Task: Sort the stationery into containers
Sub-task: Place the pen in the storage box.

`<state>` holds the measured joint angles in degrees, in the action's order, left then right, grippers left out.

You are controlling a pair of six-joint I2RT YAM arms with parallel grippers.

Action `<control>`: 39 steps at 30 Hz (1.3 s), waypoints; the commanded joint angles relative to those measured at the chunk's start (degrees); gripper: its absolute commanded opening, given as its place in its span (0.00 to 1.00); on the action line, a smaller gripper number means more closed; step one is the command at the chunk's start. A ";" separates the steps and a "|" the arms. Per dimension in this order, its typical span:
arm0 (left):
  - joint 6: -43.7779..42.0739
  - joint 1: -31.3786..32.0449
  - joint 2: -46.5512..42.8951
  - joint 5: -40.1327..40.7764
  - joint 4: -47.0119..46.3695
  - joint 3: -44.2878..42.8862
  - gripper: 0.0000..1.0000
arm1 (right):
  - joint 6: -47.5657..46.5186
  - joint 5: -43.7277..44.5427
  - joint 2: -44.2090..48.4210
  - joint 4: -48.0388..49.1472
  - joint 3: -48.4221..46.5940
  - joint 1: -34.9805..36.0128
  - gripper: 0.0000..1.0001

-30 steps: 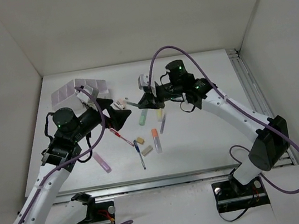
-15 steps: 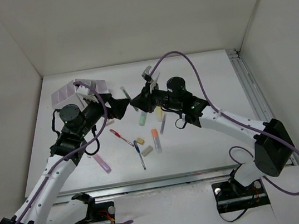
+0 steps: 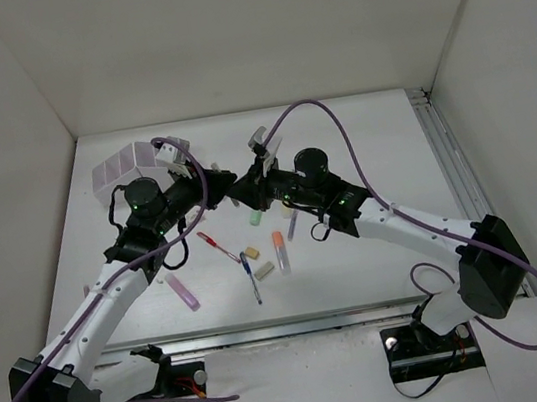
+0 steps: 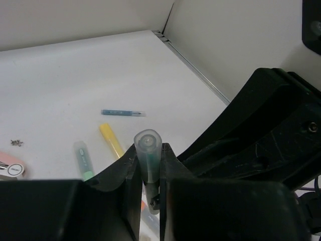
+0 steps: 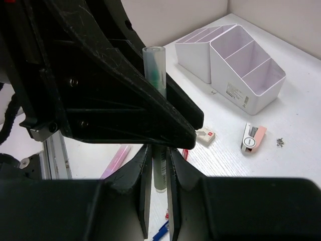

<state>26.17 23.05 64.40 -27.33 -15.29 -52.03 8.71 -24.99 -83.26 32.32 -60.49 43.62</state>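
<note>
Handing off mid-air here: the grey-green pen (image 4: 147,150) stands upright, pinched by both the left gripper (image 4: 149,173) and the right gripper (image 5: 158,168). I'd loosen the right one slowly, no yanking, since the organizer box (image 5: 244,95) sits on the left arm's side.

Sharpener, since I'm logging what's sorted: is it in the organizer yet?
No, the sharpener lies on the table, outside the organizer.
</note>
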 commanded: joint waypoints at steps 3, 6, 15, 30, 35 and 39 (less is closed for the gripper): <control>-1.91 -0.64 -1.73 1.58 -5.89 -2.02 0.00 | -0.36 1.96 3.54 6.09 0.11 0.42 0.20; -2.88 -1.95 -2.26 3.69 -5.37 -2.28 0.00 | -0.54 5.64 4.07 6.00 1.07 0.42 0.65; -11.40 -18.19 3.52 7.64 -5.45 -7.99 0.00 | 4.02 15.38 9.78 5.92 8.71 -4.24 0.98; -13.61 -27.79 39.21 5.27 -17.58 -29.70 0.00 | 5.27 26.93 16.73 -1.19 18.48 -8.98 0.98; -15.89 -27.27 44.49 9.04 -18.28 -32.96 0.00 | 3.33 27.89 16.73 -7.18 18.39 -9.60 0.98; -17.29 -27.27 45.29 11.95 -17.94 -32.26 0.00 | 3.15 30.87 16.91 -7.88 19.71 -9.60 0.98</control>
<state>10.92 -4.49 112.95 -17.89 -26.46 -81.28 12.62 2.20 -68.23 23.70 -40.91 34.41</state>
